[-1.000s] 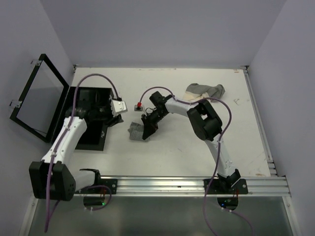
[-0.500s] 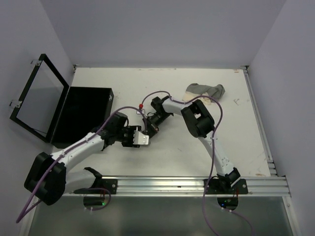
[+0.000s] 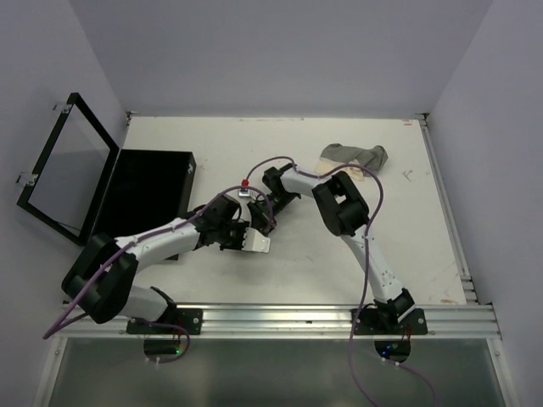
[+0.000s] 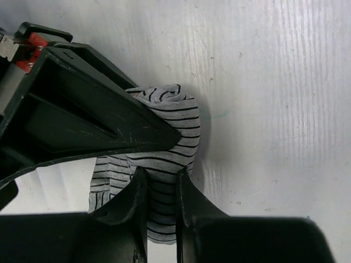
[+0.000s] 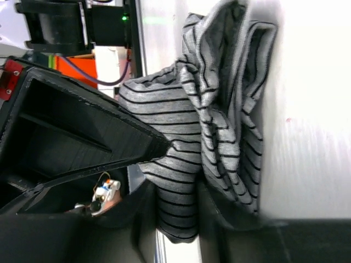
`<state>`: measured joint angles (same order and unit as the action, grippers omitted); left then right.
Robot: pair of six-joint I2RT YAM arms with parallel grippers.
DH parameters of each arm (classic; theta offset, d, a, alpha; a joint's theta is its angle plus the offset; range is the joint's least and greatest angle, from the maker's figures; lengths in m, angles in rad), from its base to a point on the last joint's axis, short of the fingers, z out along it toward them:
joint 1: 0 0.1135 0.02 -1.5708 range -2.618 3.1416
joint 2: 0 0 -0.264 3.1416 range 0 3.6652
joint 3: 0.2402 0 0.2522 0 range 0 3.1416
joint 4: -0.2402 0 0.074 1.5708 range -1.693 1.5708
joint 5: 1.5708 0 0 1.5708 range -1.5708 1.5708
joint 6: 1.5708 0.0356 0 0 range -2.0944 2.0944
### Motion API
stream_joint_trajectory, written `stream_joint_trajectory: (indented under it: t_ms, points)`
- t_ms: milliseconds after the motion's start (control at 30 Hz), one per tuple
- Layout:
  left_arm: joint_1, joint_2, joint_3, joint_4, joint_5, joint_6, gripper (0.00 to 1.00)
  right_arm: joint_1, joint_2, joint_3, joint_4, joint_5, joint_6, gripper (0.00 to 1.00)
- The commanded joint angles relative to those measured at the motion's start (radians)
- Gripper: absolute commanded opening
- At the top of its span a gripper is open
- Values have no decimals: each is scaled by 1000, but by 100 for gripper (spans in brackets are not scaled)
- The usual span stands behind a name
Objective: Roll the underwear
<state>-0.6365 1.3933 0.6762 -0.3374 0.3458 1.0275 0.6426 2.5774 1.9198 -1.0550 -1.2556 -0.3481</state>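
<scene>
Down at the left gripper (image 4: pixel 163 164), the jaws are nearly closed with just a fold of cloth between them. It's pinching a small bundle of soft heather-grey underwear with thin black stripes (image 4: pixel 176 118). Different story on the right gripper (image 5: pixel 171 170): wider gap, easing open around that same bunched-up cloth. My guess is the two-sided handling is on purpose, with one side keeping the roll from springing open while the other eases off, since soft knit like this unrolls the second you let go. The bundle looks to rest on the white tabletop (image 4: pixel 274 109), going by the shadow beside it. From above, the two grippers meet nose to nose about mid-table, just right of the flat black box (image 3: pixel 144 191) with its hinged lid (image 3: pixel 61 174) propped open at the left, so the bundle is mostly hidden there. Well apart, at the far right, a loose heap of grey and cream garments (image 3: pixel 354 155) waits, so I'd say more rolling is left. The folds look lumpy, not a neat cylinder, so releasing now could let it flop.
</scene>
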Motion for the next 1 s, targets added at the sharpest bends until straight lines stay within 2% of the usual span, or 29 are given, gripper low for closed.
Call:
stream_joint_trajectory:
  t_ms: [0,67,100,233,300,467,567,600,667,700,767,967]
  points:
    - [-11,87,-18,-132,28,-66,7,-29,9,-38,18,228,-26,36]
    - [-11,127,-9,-193,47,-95,2,-73,-32,-39,30,234,-17,46]
    - [-8,150,18,-219,56,-96,0,-87,-69,-41,38,236,-5,57]
    - [38,268,109,-327,146,-122,0,-156,-200,-89,116,271,18,65]
    - [66,312,173,-383,182,-124,0,-173,-293,-125,179,309,14,66]
    - [155,518,403,-553,263,-96,0,-216,-529,-379,395,364,20,66]
    - [213,631,546,-630,291,-78,0,-216,-709,-589,606,392,27,66]
    - [228,659,577,-647,291,-73,0,-216,-756,-641,729,401,47,67]
    - [241,723,658,-676,302,-61,0,-204,-856,-764,826,424,54,70]
    - [248,742,678,-680,302,-60,0,-193,-881,-794,898,444,43,72]
    - [251,788,735,-702,309,-60,0,-138,-927,-849,929,519,0,73]
    - [256,845,806,-719,318,-66,0,31,-892,-881,992,669,-159,76]
